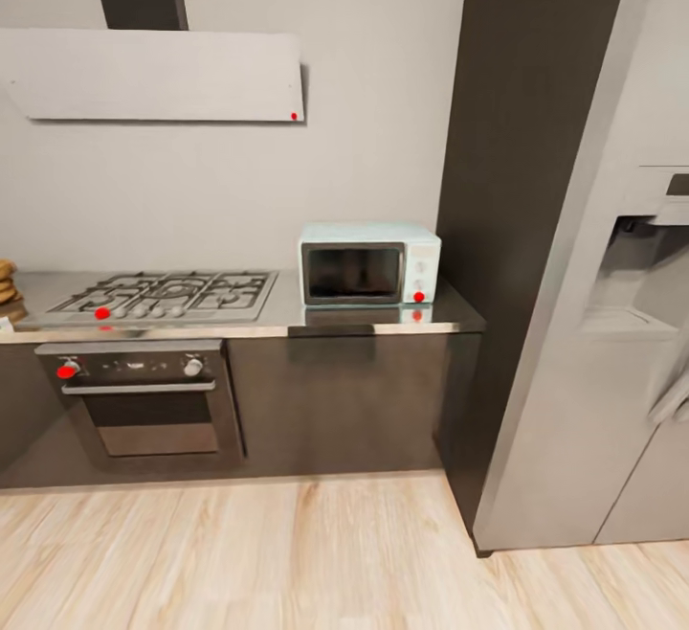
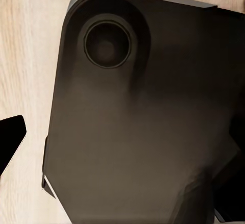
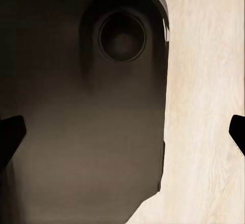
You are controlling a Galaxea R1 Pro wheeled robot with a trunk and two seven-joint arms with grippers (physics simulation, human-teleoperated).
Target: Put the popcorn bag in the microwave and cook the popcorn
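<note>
In the head view, tan objects (image 1: 6, 281) sit cut off at the counter's (image 1: 287, 316) far left end; whether they are the popcorn bag cannot be told. Next come the gas hob (image 1: 167, 293), the oven (image 1: 144, 400) below it, then the microwave (image 1: 369, 263), door closed, beside the tall dark cabinet (image 1: 522, 228) and fridge (image 1: 622, 324). Left tool (image 2: 10, 142): both fingertips visible, wide apart. Right tool (image 3: 122, 132): fingertips (image 3: 10, 132) wide apart over the robot's dark base (image 3: 76, 132) and wood floor (image 3: 204, 132).
</note>
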